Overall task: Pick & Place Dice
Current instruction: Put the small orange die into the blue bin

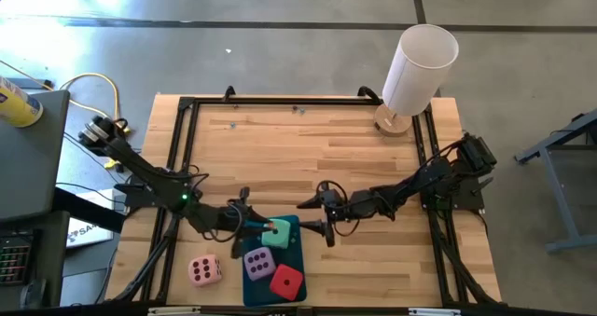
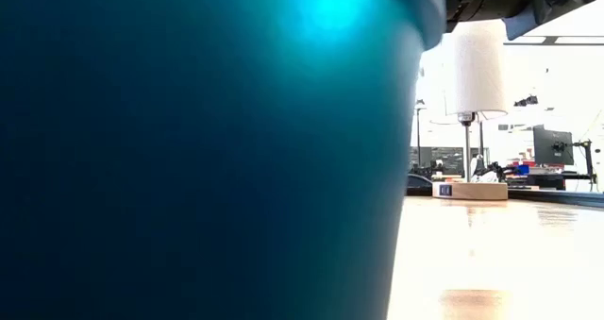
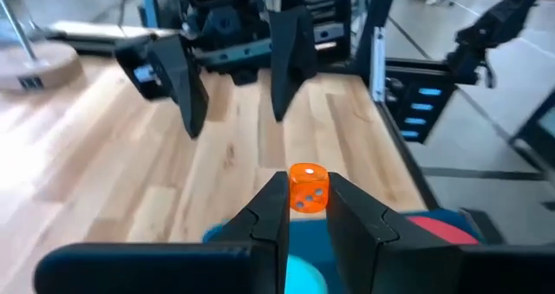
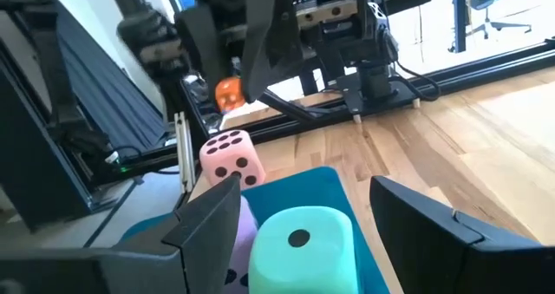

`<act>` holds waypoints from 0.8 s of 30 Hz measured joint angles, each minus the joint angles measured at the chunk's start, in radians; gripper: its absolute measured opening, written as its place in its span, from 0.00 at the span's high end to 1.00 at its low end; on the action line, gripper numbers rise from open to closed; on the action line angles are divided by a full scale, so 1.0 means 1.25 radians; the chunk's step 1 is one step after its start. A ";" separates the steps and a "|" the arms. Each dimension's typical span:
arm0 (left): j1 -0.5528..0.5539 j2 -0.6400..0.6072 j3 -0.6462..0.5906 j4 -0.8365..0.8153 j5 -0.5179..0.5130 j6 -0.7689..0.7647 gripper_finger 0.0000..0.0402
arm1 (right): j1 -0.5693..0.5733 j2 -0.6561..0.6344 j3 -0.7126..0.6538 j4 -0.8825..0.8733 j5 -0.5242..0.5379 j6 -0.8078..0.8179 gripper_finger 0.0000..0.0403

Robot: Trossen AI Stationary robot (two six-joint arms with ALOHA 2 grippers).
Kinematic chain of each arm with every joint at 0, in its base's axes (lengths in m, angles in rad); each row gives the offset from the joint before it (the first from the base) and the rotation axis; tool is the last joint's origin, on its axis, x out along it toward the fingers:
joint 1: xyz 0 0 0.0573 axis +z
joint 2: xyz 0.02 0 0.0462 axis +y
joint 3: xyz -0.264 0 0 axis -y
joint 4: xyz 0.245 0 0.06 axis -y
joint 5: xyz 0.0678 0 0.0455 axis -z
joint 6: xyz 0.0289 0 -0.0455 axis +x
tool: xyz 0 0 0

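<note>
The left claw (image 1: 250, 225) is closed on a small orange die (image 3: 307, 188) at the upper left edge of the teal tray (image 1: 300, 252), low centre of the high view. The right claw (image 1: 326, 215) is open to the right of the mint green die (image 1: 275, 232). The purple die (image 1: 258, 261) and red die (image 1: 286, 281) are seated in the tray. The pink die (image 1: 205, 270) rests on bare tabletop (image 1: 308, 148) left of it.

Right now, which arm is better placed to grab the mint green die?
Right: the right gripper, jaws open, faces the mint green die, while the left gripper pinches a small orange die.
</note>
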 joint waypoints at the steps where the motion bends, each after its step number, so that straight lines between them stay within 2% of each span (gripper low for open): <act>1: -0.004 -0.015 0.000 -0.022 0.006 -0.014 0.86 | 0.002 0.000 0.000 0.000 0.000 -0.007 0.38; 12: -0.038 -0.090 0.001 -0.131 0.092 -0.078 0.86 | 0.004 0.000 0.000 0.000 0.000 -0.026 0.38; 17: -0.048 -0.093 0.034 -0.251 0.141 -0.093 0.86 | 0.004 0.000 0.000 0.000 0.000 -0.029 0.38; 24: -0.053 -0.093 0.110 -0.403 0.164 -0.106 0.86 | 0.004 0.000 0.001 -0.011 -0.001 -0.043 0.38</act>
